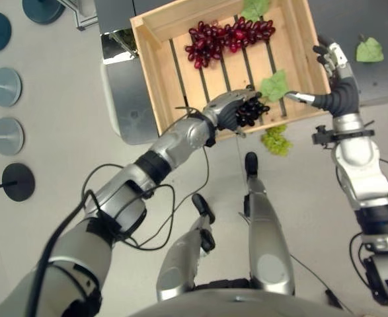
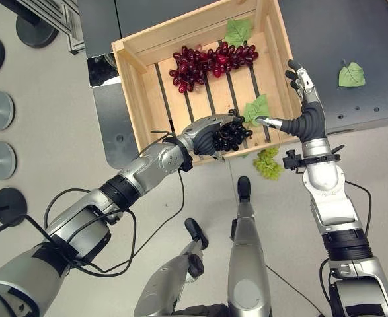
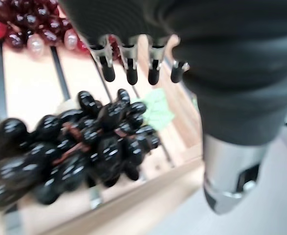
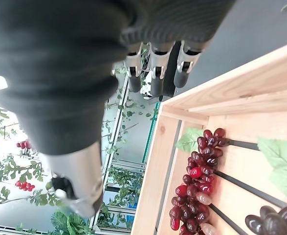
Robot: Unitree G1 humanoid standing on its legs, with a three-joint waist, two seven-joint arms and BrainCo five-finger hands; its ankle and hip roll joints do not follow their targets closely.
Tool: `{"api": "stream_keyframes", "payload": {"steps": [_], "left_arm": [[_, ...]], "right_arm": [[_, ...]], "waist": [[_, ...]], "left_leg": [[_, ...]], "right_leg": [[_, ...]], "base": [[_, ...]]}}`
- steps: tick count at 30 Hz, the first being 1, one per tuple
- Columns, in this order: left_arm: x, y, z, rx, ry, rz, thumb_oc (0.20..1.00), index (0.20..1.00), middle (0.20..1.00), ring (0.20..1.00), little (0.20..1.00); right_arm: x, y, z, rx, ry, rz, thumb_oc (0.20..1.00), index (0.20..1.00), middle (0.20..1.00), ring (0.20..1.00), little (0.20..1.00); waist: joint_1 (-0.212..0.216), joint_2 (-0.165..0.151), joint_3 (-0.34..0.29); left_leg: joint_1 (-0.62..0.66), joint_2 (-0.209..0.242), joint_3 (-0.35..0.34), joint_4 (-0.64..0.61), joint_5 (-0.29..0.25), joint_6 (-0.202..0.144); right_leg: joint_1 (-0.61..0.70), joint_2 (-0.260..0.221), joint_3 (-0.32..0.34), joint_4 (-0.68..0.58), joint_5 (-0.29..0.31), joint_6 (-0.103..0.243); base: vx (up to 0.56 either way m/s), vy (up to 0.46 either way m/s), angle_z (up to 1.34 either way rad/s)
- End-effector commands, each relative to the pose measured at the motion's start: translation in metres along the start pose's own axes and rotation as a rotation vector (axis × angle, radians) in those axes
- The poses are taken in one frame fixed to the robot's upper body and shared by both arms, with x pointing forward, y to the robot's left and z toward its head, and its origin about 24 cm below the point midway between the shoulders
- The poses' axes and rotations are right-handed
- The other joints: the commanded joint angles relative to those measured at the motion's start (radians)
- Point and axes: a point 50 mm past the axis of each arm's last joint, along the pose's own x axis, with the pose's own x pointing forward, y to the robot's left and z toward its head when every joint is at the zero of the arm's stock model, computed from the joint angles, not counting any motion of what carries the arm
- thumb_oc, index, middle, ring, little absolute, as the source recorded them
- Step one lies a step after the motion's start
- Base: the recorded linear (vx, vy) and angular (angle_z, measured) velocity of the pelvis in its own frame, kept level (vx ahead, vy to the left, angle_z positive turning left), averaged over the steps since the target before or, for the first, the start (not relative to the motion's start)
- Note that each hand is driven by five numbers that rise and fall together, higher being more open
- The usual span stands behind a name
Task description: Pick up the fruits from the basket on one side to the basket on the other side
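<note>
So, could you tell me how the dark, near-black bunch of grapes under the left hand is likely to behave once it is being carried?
The dark bunch of grapes, lying in the slatted wooden crate under the open left hand, would probably sag and swing, since it is a loose cluster on thin stems. Its glossy, rounded berries look slippery, so a partial grip may slip. A berry could perhaps detach if squeezed.

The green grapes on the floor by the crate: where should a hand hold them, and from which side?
Probably from above, fingers closing around the middle of the green grapes. The bunch lies low on the floor well below the crate, no stem visible, so a sideways approach looks harder.
</note>
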Motion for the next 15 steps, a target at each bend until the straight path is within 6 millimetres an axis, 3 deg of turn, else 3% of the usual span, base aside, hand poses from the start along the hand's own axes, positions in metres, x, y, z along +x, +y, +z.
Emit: {"api": "stream_keyframes", "payload": {"steps": [1,3,11,13,15], "left_arm": [[-0.004,0.011,-0.023,0.102,0.086,0.027,1.0,1.0,1.0,1.0,1.0],[-0.015,0.007,-0.044,0.111,0.16,0.011,1.0,1.0,1.0,1.0,1.0],[-0.035,0.007,-0.071,0.093,0.246,0.025,1.0,1.0,1.0,1.0,1.0],[-0.039,0.011,-0.076,0.084,0.258,0.035,1.0,1.0,1.0,1.0,1.0],[-0.045,0.027,-0.08,0.059,0.259,0.094,1.0,1.0,1.0,1.0,1.0]], "right_arm": [[0.006,-0.015,0.043,-0.006,-0.22,-0.055,1.0,1.0,1.0,1.0,1.0],[0.005,-0.016,0.048,0.008,-0.245,-0.06,1.0,1.0,1.0,1.0,1.0],[0.002,-0.02,0.049,0.006,-0.249,-0.078,1.0,1.0,1.0,1.0,1.0],[0.0,-0.02,0.046,0.007,-0.239,-0.08,1.0,1.0,1.0,1.0,1.0],[-0.002,-0.022,0.044,0.011,-0.228,-0.085,1.0,1.0,1.0,1.0,1.0]], "waist": [[-0.038,0.014,0.011],[-0.037,0.014,0.011],[-0.024,0.012,0.011],[-0.019,0.013,0.011],[-0.014,0.013,0.011]], "left_leg": [[-0.053,0.078,-0.026,0.103,0.032,-0.034],[-0.062,0.076,-0.023,0.108,0.026,-0.035],[-0.095,0.079,-0.023,0.117,0.033,-0.034],[-0.094,0.081,-0.028,0.12,0.026,-0.035],[-0.096,0.082,-0.031,0.123,0.025,-0.034]], "right_leg": [[0.012,-0.001,0.019,0.19,-0.195,0.094],[0.0,0.002,0.024,0.198,-0.204,0.095],[-0.035,0.008,0.024,0.206,-0.197,0.09],[-0.035,0.009,0.024,0.211,-0.206,0.091],[-0.038,0.009,0.02,0.215,-0.208,0.09]], "base": [[0.0,-0.004,-0.06],[0.0,-0.012,-0.05],[0.0,-0.004,-0.01],[0.0,0.0,0.0],[0.0,0.0,0.0]]}}
